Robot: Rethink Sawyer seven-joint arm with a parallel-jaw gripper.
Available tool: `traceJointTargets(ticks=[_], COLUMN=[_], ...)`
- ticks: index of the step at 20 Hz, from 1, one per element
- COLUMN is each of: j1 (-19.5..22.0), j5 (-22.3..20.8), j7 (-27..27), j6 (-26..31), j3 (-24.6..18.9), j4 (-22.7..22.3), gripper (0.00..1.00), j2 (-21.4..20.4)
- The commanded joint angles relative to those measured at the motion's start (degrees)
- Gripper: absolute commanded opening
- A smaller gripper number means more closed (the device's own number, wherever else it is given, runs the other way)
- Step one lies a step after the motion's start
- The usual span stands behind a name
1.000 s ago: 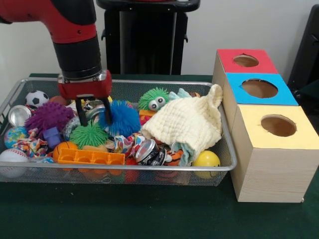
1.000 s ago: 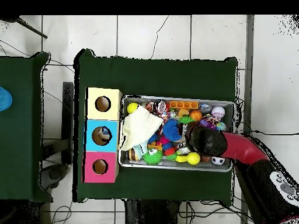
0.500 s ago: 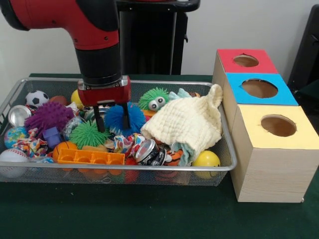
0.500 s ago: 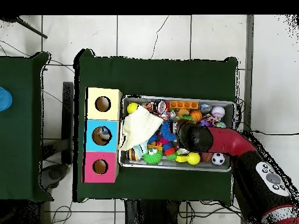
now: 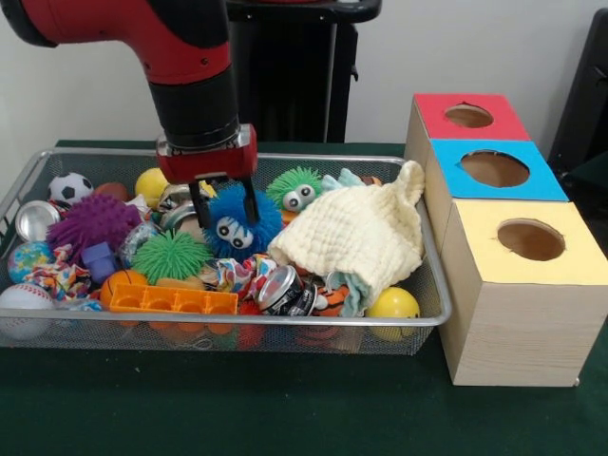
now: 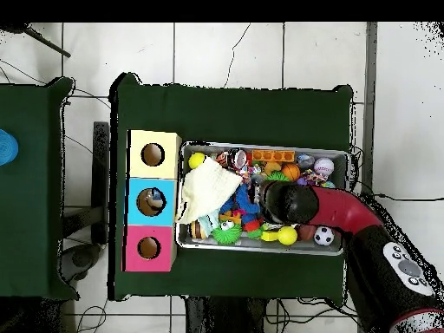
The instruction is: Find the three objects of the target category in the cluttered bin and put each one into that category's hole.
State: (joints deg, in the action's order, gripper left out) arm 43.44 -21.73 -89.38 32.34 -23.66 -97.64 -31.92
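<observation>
We are looking at a blue fuzzy toy with googly eyes (image 5: 231,226) sitting among the clutter in the wire bin (image 5: 432,285), just beside the green fuzzy toy (image 5: 294,187) and the cream cloth (image 5: 356,233). The claw (image 5: 224,203) is open around it, one finger (image 5: 199,205) on each side. To the side, on the green counter (image 5: 285,408), we are seeing the wooden box (image 5: 508,304) showing its red, blue and yellow holed tops.

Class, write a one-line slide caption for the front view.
Sawyer's gripper is open around a blue fuzzy toy in the cluttered wire bin, beside three holed boxes.
</observation>
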Motion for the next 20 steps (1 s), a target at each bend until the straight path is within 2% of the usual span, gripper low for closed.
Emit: traceJointTargets(ticks=[1, 5, 10, 12, 14, 17, 20], j1=[3.03, 2.19, -1.35, -2.89, -4.73, -7.02, -8.46], j5=[4.49, 6.9, 6.78, 4.19, -0.72, -9.03, -15.41], j7=[-4.37, -6.42, -5.29, -3.53, -0.65, 3.38, 6.16], j6=[-0.08, -0.78, 7.87, 10.08, 10.92, 12.12, 14.35], j3=[-4.29, -4.25, 0.2, 2.79, 5.83, 10.07, 12.01], j4=[-9.55, -11.87, -11.72, -10.64, -8.45, -4.28, -1.08], gripper=[1.0, 1.0, 1.0, 1.0, 1.0, 1.0, 1.0], j2=[1.05, -0.51, -7.45, -9.64, -10.55, -9.87, -9.48])
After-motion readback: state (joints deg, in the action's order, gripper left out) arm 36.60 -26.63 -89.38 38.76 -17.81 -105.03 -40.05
